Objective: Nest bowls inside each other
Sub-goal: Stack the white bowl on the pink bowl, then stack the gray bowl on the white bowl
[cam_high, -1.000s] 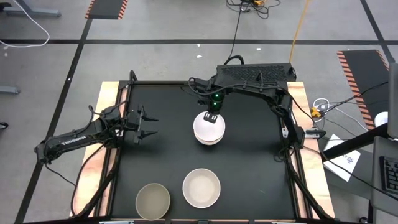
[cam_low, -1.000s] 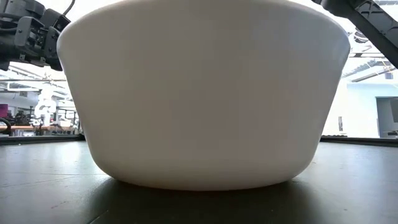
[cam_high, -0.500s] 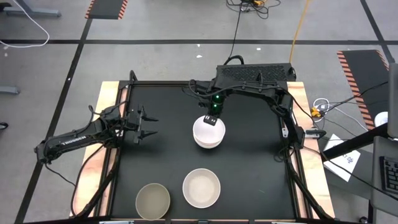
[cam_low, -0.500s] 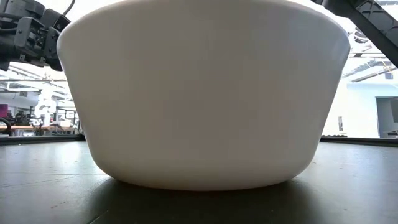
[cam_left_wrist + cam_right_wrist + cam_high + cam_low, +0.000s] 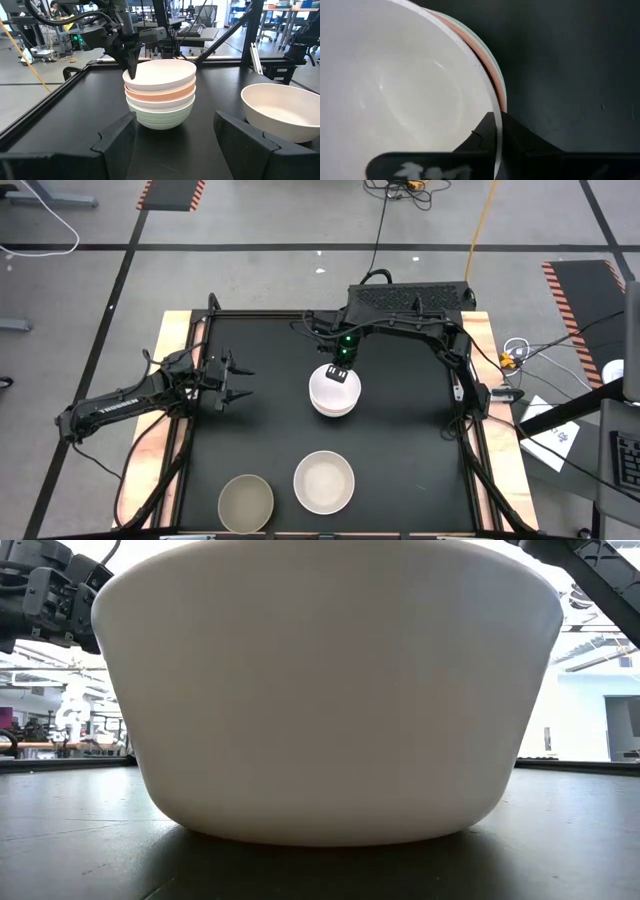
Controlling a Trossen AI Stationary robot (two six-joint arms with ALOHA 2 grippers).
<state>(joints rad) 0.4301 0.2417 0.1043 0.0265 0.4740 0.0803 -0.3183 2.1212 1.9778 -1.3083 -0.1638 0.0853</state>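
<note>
A stack of bowls (image 5: 335, 392) stands on the black table's middle: a mint green bowl (image 5: 160, 119) at the bottom, then a white one (image 5: 160, 105), a salmon pink one (image 5: 160, 94) and a white one (image 5: 167, 72) on top. My right gripper (image 5: 495, 122) is shut on the top white bowl at the stack's far side. A cream bowl (image 5: 323, 482) and an olive-grey bowl (image 5: 245, 502) rest on their bases near the front edge. My left gripper (image 5: 240, 380) is open and empty, left of the stack. My right gripper pinches the top white bowl's rim (image 5: 489, 97) at its far side, one finger inside the bowl and one outside. The fingers (image 5: 131, 62) come from above, pointing down. The bowl sits upright in the salmon pink bowl below it.
The cream bowl fills the low view (image 5: 330, 690). The table has a raised black frame (image 5: 200, 330) around it. There is free table between the stack and the two front bowls, and to the stack's right.
My right gripper has sunk a little with the top white bowl, which now sits lower in the stack. My left gripper has kept still.
</note>
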